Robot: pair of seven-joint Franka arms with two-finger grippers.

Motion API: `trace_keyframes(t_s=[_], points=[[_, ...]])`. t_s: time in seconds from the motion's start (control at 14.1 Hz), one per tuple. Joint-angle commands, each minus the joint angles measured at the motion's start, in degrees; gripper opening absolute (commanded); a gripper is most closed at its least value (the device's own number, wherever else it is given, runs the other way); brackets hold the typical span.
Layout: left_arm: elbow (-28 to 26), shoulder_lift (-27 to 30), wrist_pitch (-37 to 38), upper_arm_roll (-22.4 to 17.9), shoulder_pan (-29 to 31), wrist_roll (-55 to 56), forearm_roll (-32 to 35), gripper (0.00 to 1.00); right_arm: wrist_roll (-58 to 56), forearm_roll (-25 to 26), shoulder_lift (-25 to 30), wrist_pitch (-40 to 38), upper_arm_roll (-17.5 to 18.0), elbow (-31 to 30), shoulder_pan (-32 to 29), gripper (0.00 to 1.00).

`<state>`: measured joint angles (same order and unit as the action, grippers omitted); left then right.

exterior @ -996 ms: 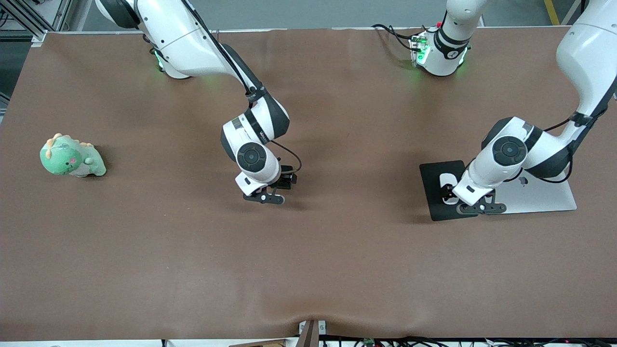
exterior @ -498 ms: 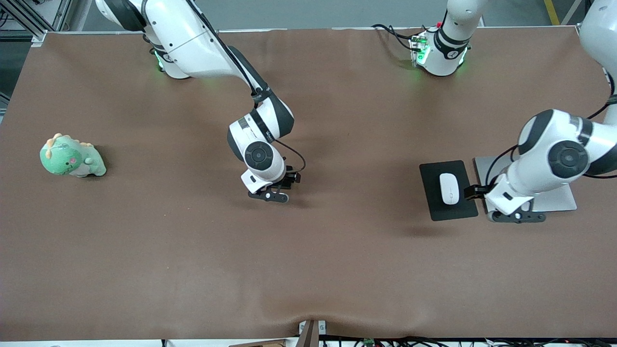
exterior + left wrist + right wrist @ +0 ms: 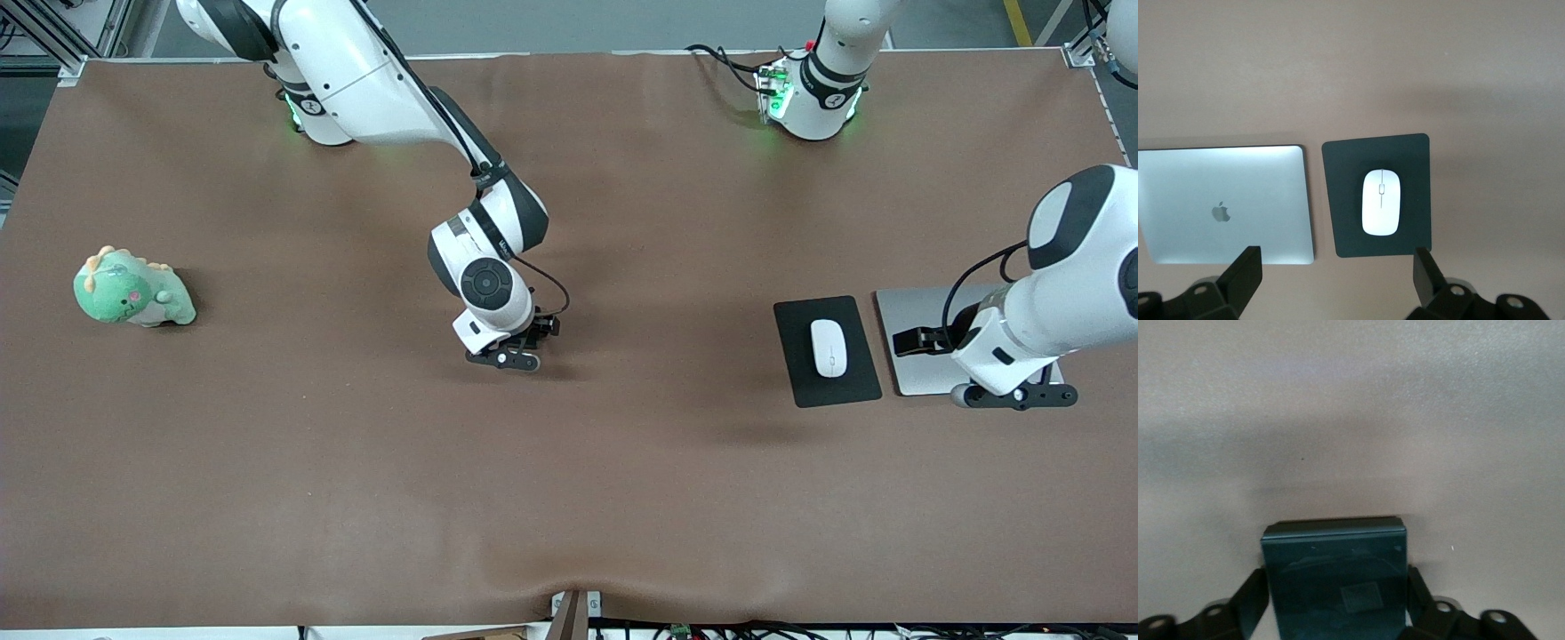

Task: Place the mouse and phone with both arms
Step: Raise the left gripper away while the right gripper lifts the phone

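The white mouse (image 3: 828,348) lies on a flat black mouse pad (image 3: 796,373), clear of both grippers. It also shows in the left wrist view as the mouse (image 3: 1381,202). My left gripper (image 3: 1013,396) hangs open and empty over the edge of a closed silver laptop (image 3: 916,342); its fingers (image 3: 1245,273) stand wide apart. At the table's middle, my right gripper (image 3: 507,358) is low over the cloth. In the right wrist view the black phone (image 3: 1335,577) sits between its fingers (image 3: 1251,600), which are starting to close on it. The phone is hidden in the front view.
A green dinosaur plush (image 3: 132,289) sits toward the right arm's end of the table. The laptop (image 3: 1221,203) lies beside the mouse pad (image 3: 1345,200). Brown cloth (image 3: 622,498) covers the table, with a bump at its edge nearest the front camera.
My left arm rose off the mouse and swung toward its own end of the table, leaving the mouse on the pad. My right gripper's fingers closed in on the phone.
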<state>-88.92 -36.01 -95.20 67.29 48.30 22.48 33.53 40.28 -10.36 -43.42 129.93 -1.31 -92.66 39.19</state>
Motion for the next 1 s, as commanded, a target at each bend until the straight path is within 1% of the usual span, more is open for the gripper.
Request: trace_keyframes(t_s=[0.0,0.07,0.14,0.21,0.28,0.36,0.5,0.57,0.64,0.78,0.85,0.93], points=[[2.61,1.02,2.99,0.48,0.22,-1.47,-2.40,1.00,0.41,-0.63,-0.08,0.15,-0.27,0.12,0.18,0.27],[3.22,2.86,3.00,-0.92,0.13,-3.04,-4.41,1.00,0.68,-0.63,0.18,0.06,-0.27,0.20,0.01,0.15],[3.23,5.05,3.00,-3.89,-0.13,-5.58,-7.57,1.00,0.68,-0.71,0.35,-0.11,-0.36,0.29,-0.17,0.07],[3.14,8.99,3.00,-7.84,-1.00,-9.18,-12.99,1.00,0.59,-0.71,0.79,-0.90,-0.53,0.29,-0.78,0.00],[2.88,12.94,2.91,-13.53,-3.97,-12.08,-17.75,1.00,0.68,-0.71,1.58,-2.64,-0.53,0.55,-1.39,0.00],[2.62,17.25,3.00,-20.64,-8.35,-14.72,-22.14,1.00,0.85,-0.80,2.19,-5.18,-0.53,0.90,-2.01,0.00],[2.09,23.06,3.61,-32.87,-17.93,-16.42,-28.14,1.00,1.29,-0.89,4.21,-6.96,-0.62,0.91,-4.11,0.00],[2.26,24.92,5.27,-38.06,-23.20,-16.42,-29.64,1.00,1.21,-0.89,4.92,-8.10,-0.54,0.91,-5.78,0.00],[2.26,27.11,6.50,-44.12,-29.08,-16.07,-31.31,1.00,0.77,-0.89,5.97,-9.50,-0.62,0.73,-6.84,0.00],[2.26,30.37,8.87,-57.21,-41.99,-15.89,-34.30,1.00,0.33,-0.80,8.08,-12.32,-0.62,0.21,-9.74,0.00],[2.26,31.52,10.37,-62.49,-47.89,-16.15,-35.27,1.00,0.24,-0.54,9.05,-12.76,-0.71,-0.67,-10.18,0.00],[2.17,32.57,11.25,-66.29,-52.04,-16.33,-35.81,1.00,0.06,-0.36,10.36,-12.68,-0.71,-1.98,-11.32,0.00]])
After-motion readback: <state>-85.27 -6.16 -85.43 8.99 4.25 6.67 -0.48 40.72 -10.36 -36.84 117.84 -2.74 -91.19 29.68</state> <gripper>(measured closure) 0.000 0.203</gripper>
